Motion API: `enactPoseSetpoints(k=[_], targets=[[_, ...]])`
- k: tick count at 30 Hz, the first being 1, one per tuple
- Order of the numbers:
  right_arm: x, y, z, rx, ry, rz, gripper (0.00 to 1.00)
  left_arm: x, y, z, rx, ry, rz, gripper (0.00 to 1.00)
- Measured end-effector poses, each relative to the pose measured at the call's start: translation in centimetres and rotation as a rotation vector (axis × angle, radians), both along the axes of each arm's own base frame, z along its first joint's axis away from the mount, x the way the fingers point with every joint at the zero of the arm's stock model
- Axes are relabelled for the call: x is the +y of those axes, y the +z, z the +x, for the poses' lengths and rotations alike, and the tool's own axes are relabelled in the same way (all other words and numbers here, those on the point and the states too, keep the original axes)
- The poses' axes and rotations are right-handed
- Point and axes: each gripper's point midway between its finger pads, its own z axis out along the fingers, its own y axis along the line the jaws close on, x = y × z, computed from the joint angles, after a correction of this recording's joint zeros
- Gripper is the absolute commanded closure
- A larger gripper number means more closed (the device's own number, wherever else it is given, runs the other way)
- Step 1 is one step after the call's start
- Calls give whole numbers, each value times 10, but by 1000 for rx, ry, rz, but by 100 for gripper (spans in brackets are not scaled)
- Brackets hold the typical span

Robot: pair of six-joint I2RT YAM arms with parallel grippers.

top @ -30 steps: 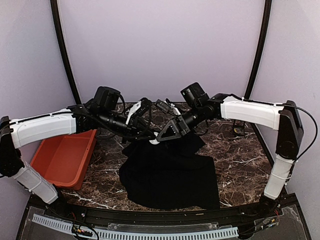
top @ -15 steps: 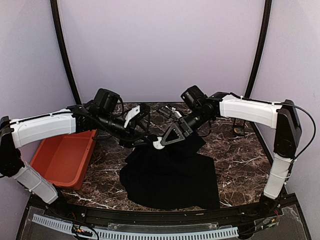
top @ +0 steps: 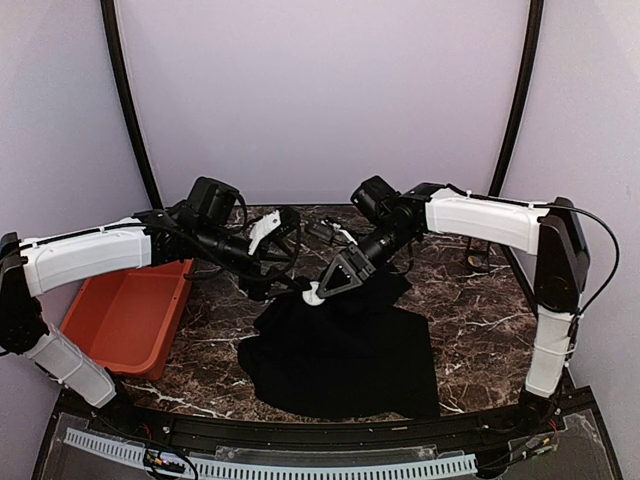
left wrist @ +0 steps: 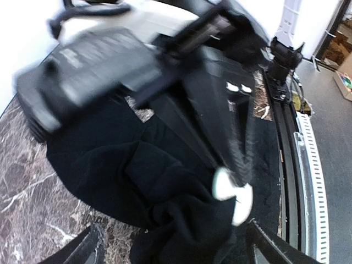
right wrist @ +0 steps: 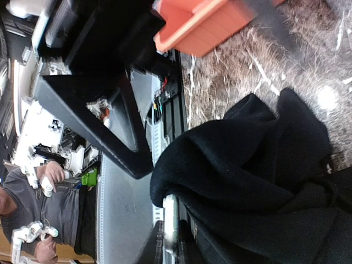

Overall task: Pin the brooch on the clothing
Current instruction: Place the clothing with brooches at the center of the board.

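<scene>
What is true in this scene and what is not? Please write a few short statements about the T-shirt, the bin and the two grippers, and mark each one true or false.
1. The black T-shirt lies on the marble table. True.
2. The orange bin stands on the right side of the table. False: it stands on the left side, beside the left arm.
3. The right gripper holds a small white brooch at the bunched far part of the T-shirt. True.
4. The left gripper is shut on the T-shirt. False: its jaws stand wide open above the cloth.
</scene>
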Motion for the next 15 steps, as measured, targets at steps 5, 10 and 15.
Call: enactPoseSetpoints(k=[5, 10, 15], targets=[[6, -14, -29, -64, 89, -46, 68, 12, -6, 19, -51, 104, 54, 1], [0, -27, -28, -157, 92, -114, 58, 32, -8, 50, -109, 265, 109, 1], [-27, -28, 3, -248, -11, -177, 56, 52, -18, 79, -121, 412, 171, 1]])
